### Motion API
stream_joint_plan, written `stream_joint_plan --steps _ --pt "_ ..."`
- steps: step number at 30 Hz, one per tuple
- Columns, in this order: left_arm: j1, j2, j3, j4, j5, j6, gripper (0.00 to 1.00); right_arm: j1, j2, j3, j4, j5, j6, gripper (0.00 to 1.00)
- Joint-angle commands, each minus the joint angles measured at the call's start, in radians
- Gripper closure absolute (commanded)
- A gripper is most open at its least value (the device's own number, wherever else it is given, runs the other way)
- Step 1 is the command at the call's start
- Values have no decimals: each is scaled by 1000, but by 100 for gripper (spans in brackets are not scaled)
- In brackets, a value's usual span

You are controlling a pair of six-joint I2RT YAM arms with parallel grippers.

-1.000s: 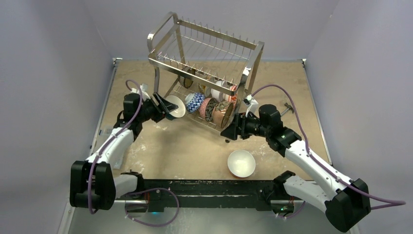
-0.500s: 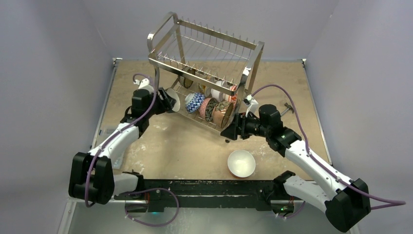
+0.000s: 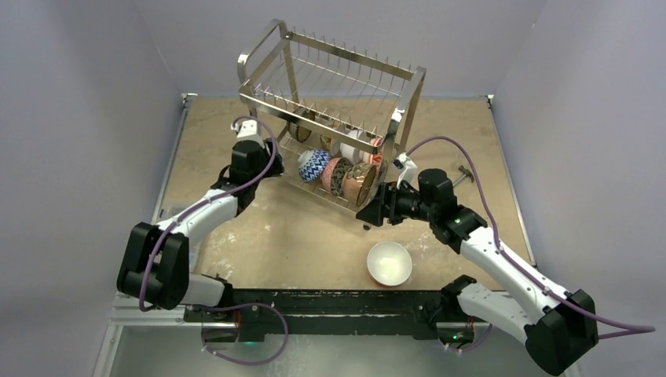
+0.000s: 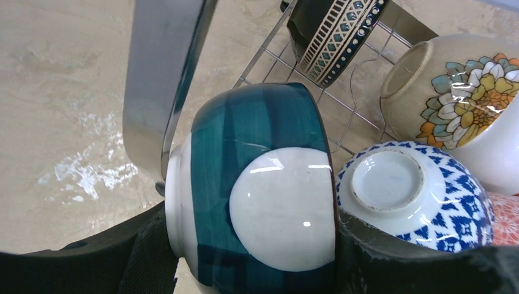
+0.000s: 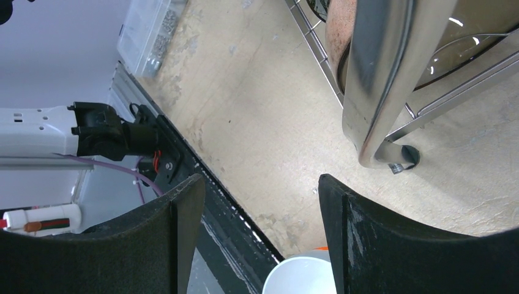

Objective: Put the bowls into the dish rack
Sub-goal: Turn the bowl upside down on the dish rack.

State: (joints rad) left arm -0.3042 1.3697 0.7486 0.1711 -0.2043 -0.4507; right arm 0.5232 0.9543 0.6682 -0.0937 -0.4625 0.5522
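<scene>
Progress: left gripper (image 3: 269, 155), clamped on teal bowl (image 4: 257, 190), has carried it in against dish rack (image 3: 330, 86) lower tier beside blue-patterned bowl (image 4: 404, 190), placement looks near; right gripper (image 5: 257, 190) gapes empty.

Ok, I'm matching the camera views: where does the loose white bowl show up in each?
Top external: white bowl, lower centre-right, in front of the dish rack.
Left wrist: not in it.
Right wrist: bottom edge, centre, cut off.
Shared landmark: the dish rack's chrome frame, in all three.
</scene>
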Motion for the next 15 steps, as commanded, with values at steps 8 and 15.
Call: stream_joint_plan --steps 8,15 --pt "-131 69 132 89 -280 214 100 3 -32 -4 6 -7 -24 29" --pt "-178 142 187 69 -396 323 100 3 -41 -7 4 -8 -22 29"
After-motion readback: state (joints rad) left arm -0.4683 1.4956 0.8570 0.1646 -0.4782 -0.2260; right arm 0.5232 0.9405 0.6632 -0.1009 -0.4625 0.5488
